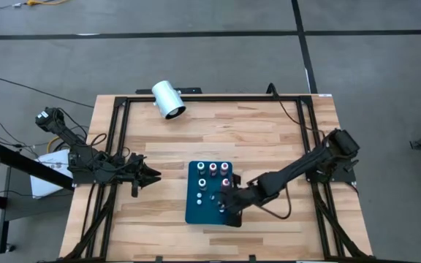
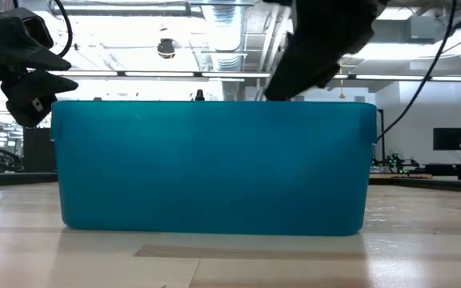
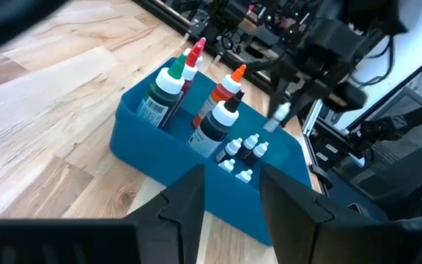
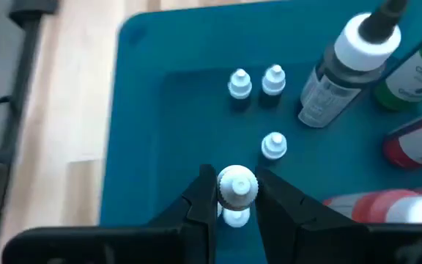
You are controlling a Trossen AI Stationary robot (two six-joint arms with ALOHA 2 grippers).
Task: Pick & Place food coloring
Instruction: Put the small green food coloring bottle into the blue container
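Over the teal tray (image 4: 134, 110), the right gripper (image 4: 234, 196) has its fingers pinching a small white cap (image 4: 236, 185), the place step; next it needs to lower and let go, while the left gripper (image 3: 229, 202) waits beside the tray, fingers spread.

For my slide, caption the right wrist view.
Right gripper pinching a small white cap above the blue tray beside upright bottles.

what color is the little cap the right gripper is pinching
White: the cap in the right gripper, clearest in the right wrist view.
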